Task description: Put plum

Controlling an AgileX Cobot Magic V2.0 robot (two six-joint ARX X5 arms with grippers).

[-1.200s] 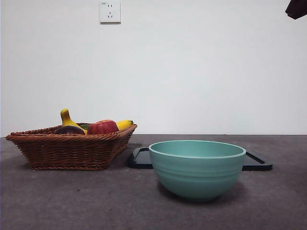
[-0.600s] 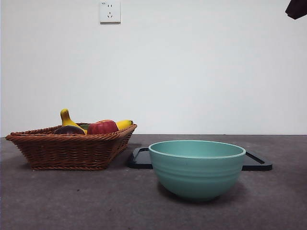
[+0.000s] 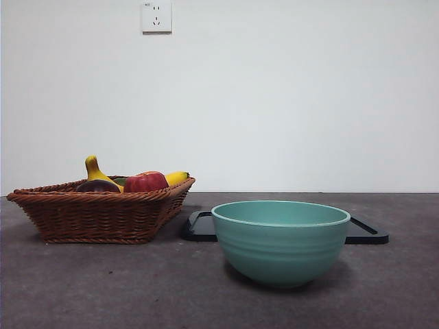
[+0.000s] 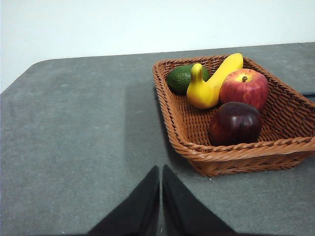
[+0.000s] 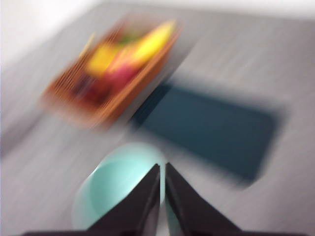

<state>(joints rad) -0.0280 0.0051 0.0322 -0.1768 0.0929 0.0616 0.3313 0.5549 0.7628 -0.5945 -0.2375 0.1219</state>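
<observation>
The plum point(image 4: 236, 123) is round, glossy and dark maroon. It lies in the wicker basket point(image 4: 226, 152) beside the red apple point(image 4: 244, 87); in the front view only its top point(image 3: 98, 185) shows over the basket's rim point(image 3: 96, 218). My left gripper point(image 4: 161, 172) is shut and empty, above the table beside the basket. My right gripper point(image 5: 162, 169) is shut and empty, high above the green bowl point(image 5: 115, 184); its view is blurred by motion. Neither gripper shows in the front view.
A yellow banana point(image 4: 216, 81) and a green avocado point(image 4: 183, 77) also lie in the basket. The green bowl point(image 3: 280, 240) stands in front of a flat black tray point(image 3: 199, 227), to the right of the basket. A wall stands behind the table.
The black arm tip at the front view's top right corner has left the picture. The right wrist view is motion-blurred. The fruit, basket and bowl have not moved.
</observation>
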